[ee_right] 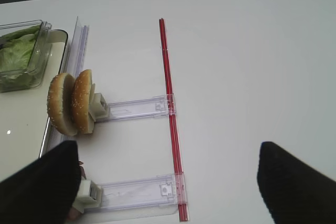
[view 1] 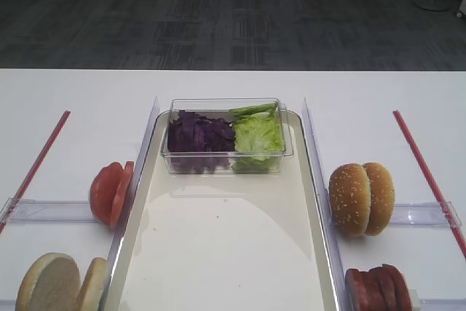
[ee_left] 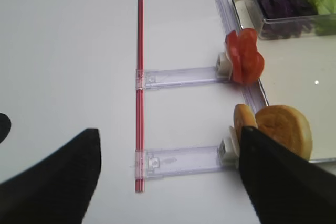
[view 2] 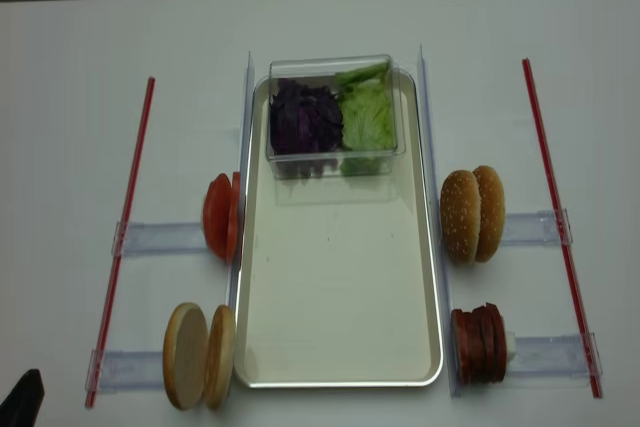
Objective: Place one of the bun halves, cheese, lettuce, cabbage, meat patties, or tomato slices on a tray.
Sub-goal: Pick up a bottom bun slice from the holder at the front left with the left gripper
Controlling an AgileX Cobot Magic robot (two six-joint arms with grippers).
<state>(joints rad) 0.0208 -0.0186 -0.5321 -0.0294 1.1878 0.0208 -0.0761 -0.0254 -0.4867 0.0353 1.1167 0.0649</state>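
left fingers [ee_left: 168, 182]: spread, empty | bun halves [ee_left: 275, 129]: just beside right pad | tray [ee_left: 315, 85]: bare but for clear box

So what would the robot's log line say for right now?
tray: bare but for clear box | buns, tomato, patties: in racks | left hand: open left of buns | right hand: open

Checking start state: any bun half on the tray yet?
No. The tray holds only the clear box; the bun halves stand on both sides of it.

pale bun halves [view 2: 198, 355] upright beside tray [view 2: 340, 277]
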